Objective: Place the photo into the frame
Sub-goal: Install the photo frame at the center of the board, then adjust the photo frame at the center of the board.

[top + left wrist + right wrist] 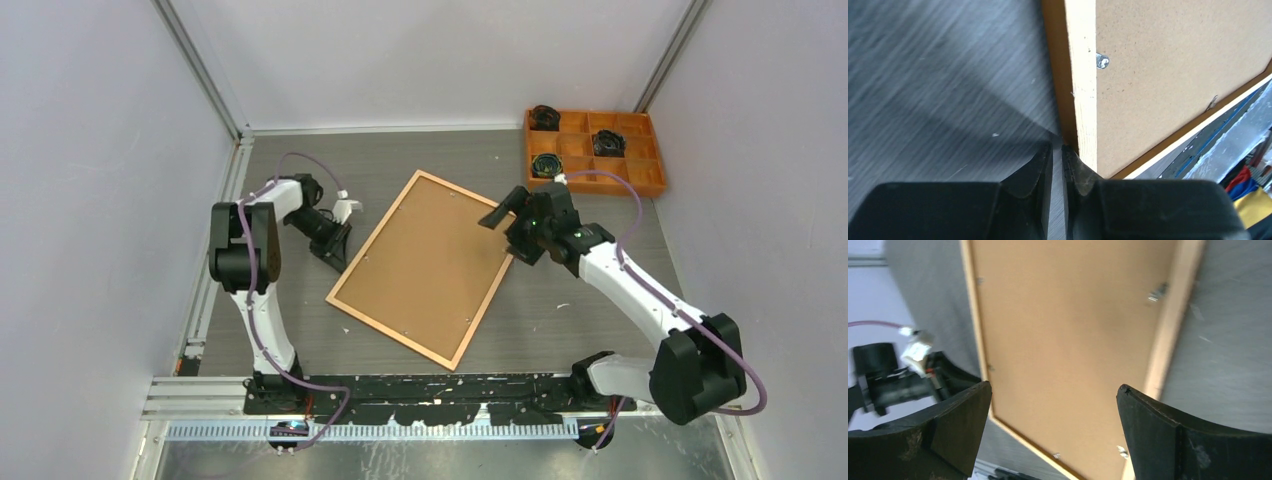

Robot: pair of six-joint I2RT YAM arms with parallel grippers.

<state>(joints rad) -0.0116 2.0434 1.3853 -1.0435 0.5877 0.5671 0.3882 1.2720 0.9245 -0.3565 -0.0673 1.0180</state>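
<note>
The frame [373, 233] lies flat in the middle of the desk [560, 320], back side up, with a brown board [425, 260] filling it. The left hand [1057, 150] is almost closed, its tips touching the left edge of the frame, with nothing seen between them. The right hand [1054, 386] is wide open above the board, near the frame's right edge.

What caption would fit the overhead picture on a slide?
Wooden frame lies back-up on the grey table between two robot arms, left jaws nearly closed at its edge, right jaws spread wide.
</note>
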